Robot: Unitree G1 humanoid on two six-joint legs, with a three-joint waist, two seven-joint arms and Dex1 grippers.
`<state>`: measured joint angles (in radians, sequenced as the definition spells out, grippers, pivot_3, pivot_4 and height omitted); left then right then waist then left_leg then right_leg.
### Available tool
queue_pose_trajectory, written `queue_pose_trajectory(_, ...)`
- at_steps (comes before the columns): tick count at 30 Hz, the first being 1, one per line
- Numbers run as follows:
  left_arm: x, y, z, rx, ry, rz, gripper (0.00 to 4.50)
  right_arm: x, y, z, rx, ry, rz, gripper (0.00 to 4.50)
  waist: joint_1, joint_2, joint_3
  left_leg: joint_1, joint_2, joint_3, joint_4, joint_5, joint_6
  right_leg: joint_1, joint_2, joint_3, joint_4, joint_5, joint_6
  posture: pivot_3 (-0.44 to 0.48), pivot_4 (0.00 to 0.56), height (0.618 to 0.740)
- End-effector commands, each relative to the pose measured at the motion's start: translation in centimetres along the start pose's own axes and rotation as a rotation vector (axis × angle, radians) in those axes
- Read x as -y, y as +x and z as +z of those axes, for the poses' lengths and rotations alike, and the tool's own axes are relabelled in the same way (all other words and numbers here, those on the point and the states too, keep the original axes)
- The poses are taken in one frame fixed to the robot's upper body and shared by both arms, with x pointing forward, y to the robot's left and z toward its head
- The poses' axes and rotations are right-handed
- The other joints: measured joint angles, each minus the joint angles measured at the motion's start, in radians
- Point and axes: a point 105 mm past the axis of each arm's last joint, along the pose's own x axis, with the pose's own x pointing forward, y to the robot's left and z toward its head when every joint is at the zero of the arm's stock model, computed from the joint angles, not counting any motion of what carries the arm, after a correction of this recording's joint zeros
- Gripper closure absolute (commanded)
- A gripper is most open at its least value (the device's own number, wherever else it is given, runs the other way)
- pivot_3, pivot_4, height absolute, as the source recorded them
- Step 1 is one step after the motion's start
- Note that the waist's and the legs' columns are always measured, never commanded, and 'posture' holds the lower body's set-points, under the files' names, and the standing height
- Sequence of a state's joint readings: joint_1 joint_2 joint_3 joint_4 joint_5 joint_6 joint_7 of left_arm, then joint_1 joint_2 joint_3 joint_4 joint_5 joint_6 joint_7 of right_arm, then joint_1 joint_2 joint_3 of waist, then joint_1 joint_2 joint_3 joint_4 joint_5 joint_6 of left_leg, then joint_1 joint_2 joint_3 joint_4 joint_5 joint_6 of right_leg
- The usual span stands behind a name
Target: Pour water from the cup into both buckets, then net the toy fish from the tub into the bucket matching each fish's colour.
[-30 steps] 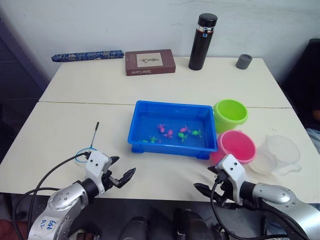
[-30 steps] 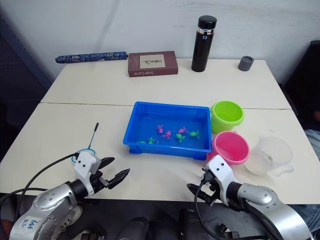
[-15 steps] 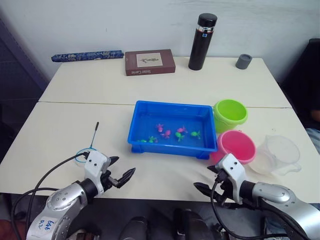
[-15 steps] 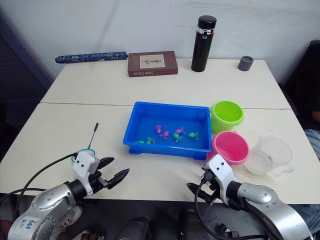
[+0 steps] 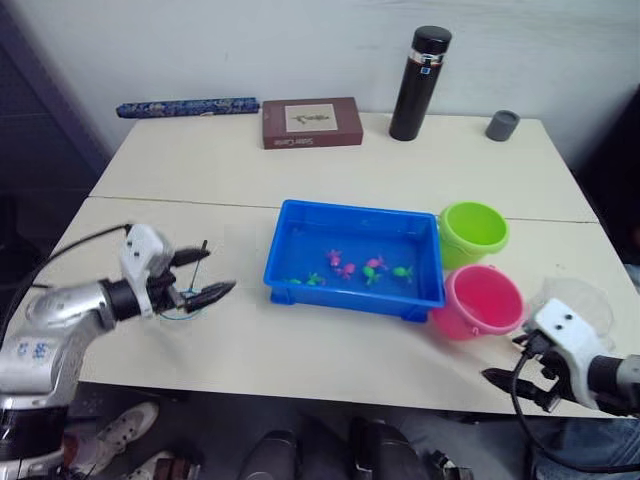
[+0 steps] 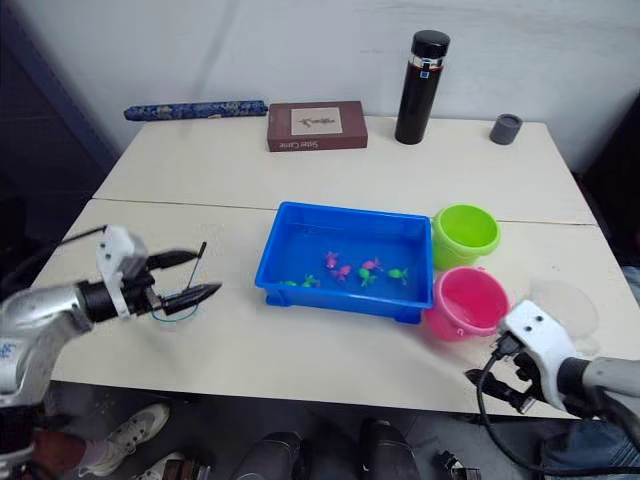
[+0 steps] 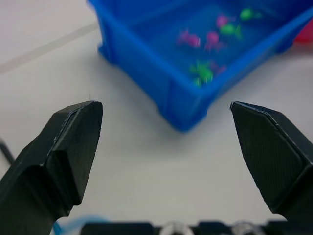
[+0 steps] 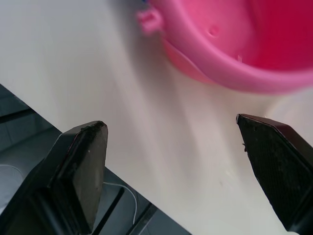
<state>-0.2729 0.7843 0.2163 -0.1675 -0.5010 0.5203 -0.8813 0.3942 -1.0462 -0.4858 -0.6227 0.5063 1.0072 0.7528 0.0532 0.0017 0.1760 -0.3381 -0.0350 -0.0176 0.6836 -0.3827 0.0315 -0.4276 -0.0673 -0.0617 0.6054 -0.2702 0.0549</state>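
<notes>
both arms have swung outward since a second ago: the left pincer point(image 6: 192, 277), spread, now hovers over the net point(image 6: 176, 304) beside the tub point(image 6: 290, 250); the right pincer point(image 5: 510, 362), spread, nears the cup point(image 6: 570, 300). picking up the net looks about to begin.

net point(image 6: 172, 305) hoop (mostly) behind left gripper point(image 6: 190, 277)

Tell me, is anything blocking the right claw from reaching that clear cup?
Nothing visible does. The right gripper, open, sits at the table's near edge, with the cup just beyond it. The pink bucket stands off to the side, not between them.
</notes>
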Motion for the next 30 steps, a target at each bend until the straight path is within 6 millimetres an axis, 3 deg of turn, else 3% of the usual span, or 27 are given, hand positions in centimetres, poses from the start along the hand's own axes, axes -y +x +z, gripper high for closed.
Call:
queue_pose_trajectory(1,1.3,2.0,1.8,0.074,0.022,-0.153,0.0,1.4,-1.3,-1.9,-0.099,0.027,-0.098,0.03,-0.001,0.0,0.0,0.0,0.0,0.0,0.0,0.0,0.0,0.0,0.0,0.0,0.0,0.0,0.0,0.0,0.15,0.739)
queue_pose_trajectory(6,2.8,4.5,3.2,0.13,0.012,-0.293,0.0,2.6,-2.4,-4.4,-0.197,0.099,-0.211,0.03,-0.007,0.0,0.0,-0.002,0.0,0.001,0.0,0.0,-0.001,0.0,0.002,0.001,0.0,0.002,0.004,0.0,0.15,0.739)
queue_pose_trajectory(14,3.1,7.9,5.1,0.224,-0.002,-0.309,0.0,4.7,-3.6,-6.5,-0.162,0.303,-0.507,0.03,-0.002,-0.001,0.0,0.001,0.0,0.001,0.001,0.005,-0.006,0.0,0.003,0.003,0.001,0.003,0.005,0.0,0.15,0.739)
queue_pose_trajectory(23,4.5,10.5,5.7,0.237,-0.032,-0.366,0.0,4.2,-3.5,-7.1,0.052,0.54,-0.717,0.03,-0.008,-0.001,0.0,0.002,0.0,0.001,0.001,0.006,-0.009,0.0,0.005,0.005,0.004,0.003,0.005,0.0,0.15,0.739)
queue_pose_trajectory(30,6.4,10.8,5.8,0.233,-0.041,-0.497,0.0,3.8,-2.8,-6.4,0.202,0.69,-0.763,0.03,-0.027,0.001,0.0,0.003,-0.001,0.002,0.001,0.007,-0.009,-0.001,0.005,0.007,0.006,0.003,0.005,0.0,0.15,0.739)
